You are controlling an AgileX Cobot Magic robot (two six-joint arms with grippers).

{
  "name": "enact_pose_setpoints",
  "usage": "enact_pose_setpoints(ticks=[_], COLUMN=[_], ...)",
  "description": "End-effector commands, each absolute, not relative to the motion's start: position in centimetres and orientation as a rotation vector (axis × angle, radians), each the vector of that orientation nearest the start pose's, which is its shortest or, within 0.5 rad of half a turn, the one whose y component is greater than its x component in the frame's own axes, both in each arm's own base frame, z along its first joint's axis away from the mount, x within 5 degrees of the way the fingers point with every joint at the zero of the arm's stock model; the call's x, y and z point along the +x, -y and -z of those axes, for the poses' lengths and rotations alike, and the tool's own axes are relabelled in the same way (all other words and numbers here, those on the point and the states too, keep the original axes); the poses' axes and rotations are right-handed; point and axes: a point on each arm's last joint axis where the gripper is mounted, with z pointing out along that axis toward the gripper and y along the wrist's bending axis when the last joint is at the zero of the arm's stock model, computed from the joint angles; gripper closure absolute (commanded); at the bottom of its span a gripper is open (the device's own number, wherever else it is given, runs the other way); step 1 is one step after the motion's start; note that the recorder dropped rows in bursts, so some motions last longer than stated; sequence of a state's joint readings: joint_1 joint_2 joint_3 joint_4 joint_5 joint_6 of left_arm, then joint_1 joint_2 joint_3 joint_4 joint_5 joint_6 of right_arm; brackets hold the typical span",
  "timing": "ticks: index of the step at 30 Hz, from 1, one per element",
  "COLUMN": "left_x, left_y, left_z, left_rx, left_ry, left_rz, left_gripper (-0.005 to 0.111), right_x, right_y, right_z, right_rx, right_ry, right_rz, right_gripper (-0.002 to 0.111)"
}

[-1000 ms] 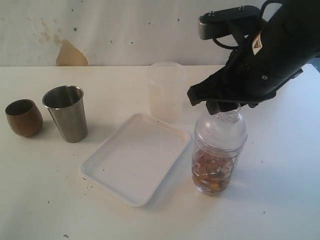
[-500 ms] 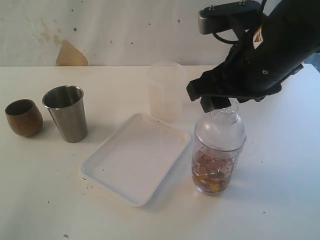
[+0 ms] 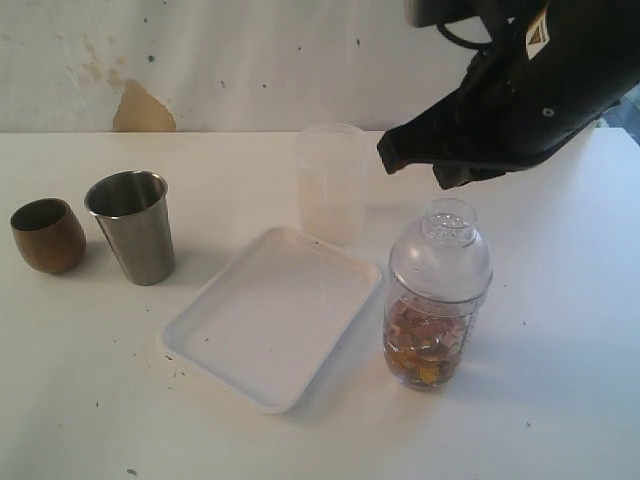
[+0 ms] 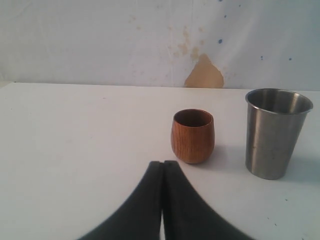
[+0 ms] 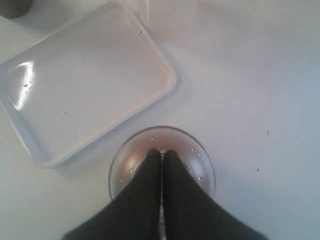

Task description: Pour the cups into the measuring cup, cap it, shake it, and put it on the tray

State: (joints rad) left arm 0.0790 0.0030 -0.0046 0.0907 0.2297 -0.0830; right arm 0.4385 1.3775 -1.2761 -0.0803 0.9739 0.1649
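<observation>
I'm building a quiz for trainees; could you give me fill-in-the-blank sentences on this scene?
1. The capped measuring cup stands on the ____, beside the tray.
2. The steel tumbler stands between the tray and the ____ cup.
3. The right gripper above the cap is ____.
Missing: table; wooden; shut.

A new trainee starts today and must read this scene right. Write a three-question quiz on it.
1. True or false: the clear plastic dome cap sits on the clear graduated measuring cup.
2. The capped cup stands: A, on the shallow white rectangular tray; B, on the white table beside the tray; C, on its side.
3. Which stands nearer the tray, the tall brushed-steel tumbler or the rounded brown wooden cup?
Key: 1 true; 2 B; 3 the tall brushed-steel tumbler.
</observation>
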Motion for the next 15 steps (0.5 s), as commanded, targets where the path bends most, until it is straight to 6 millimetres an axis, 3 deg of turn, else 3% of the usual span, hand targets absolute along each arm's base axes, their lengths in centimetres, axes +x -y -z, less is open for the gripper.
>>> enact_pose_setpoints(ticks=[1, 15], left_x=[5.5, 5.5], left_y=[-0.6, -0.6], left_z=[-19.2, -19.2], left_rx=[-0.080, -0.080], left_ry=[-1.714, -1.714], left_rz=[-0.081, -0.081], left_gripper=[0.107, 0.107], right_x=[26.4, 26.4], right_y=[-11.7, -11.7], right_z=[-33.8, -32.4], right_rx=[-0.405, -0.414], right_ry=[-2.545, -2.592], right_rz=[-0.113, -0.097], right_gripper=[0.108, 0.108])
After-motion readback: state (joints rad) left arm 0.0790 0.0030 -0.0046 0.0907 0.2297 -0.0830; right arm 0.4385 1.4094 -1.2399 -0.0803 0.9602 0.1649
